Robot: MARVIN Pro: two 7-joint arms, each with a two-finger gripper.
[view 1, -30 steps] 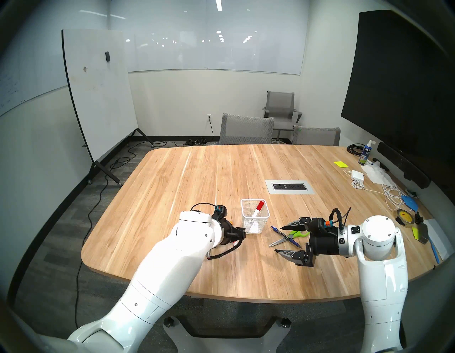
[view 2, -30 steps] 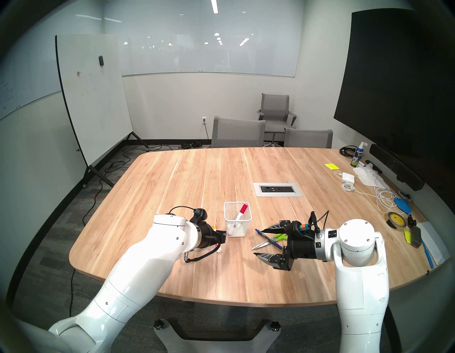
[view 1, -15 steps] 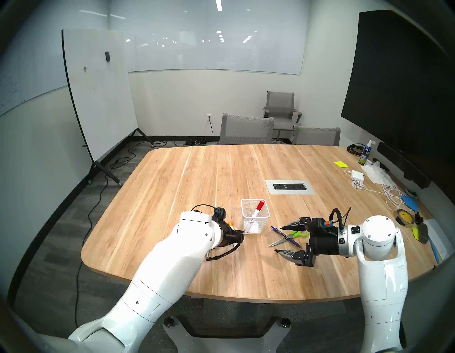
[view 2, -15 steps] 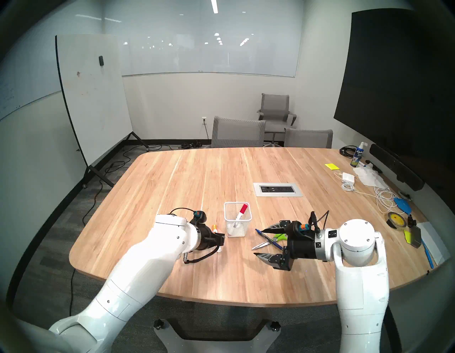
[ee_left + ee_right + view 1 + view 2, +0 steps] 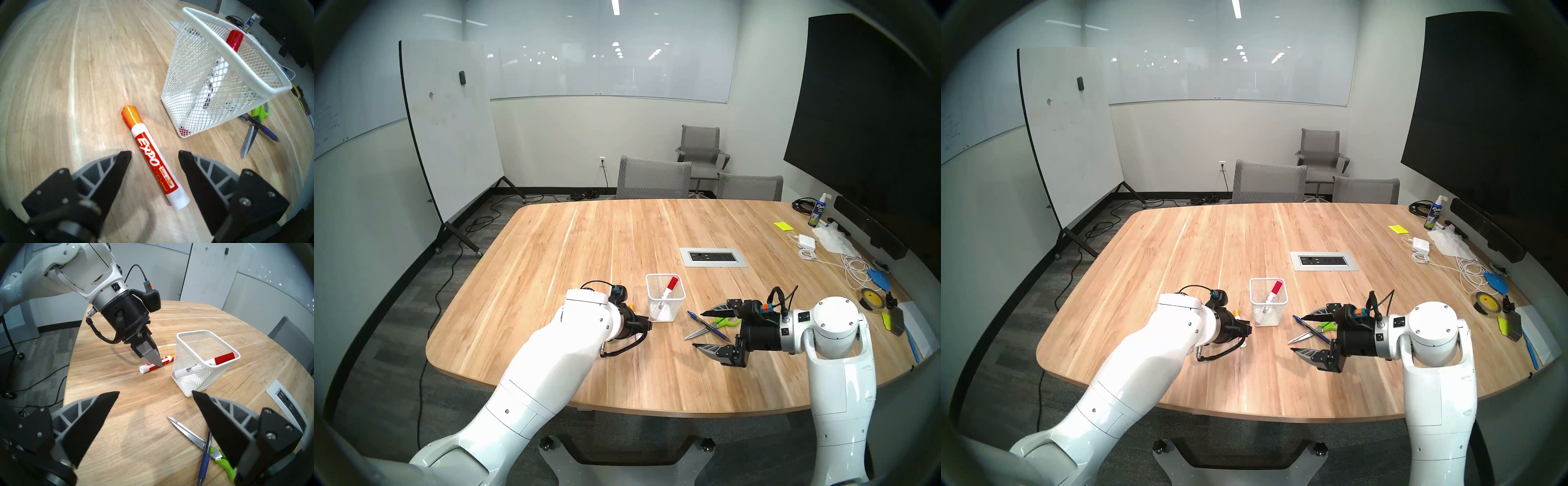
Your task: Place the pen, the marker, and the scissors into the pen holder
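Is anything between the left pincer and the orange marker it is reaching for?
Nothing visible. In the left wrist view the left pincer is open, with a finger on either side of the orange marker, which lies flat on the table. The pen holder stands apart, beyond the marker's cap end.

The room was lit evenly and brightly from above by a ceiling strip light (image 5: 615,6), repeated as small reflections in the glass wall board (image 5: 609,54). Soft shadows were cast on the pale wooden table (image 5: 619,230) beneath both arms. A bright sheen was seen on the wood in the left wrist view, where the nearest parts were slightly blurred. All four views were bent by fisheye distortion and bounded by a dark rim.
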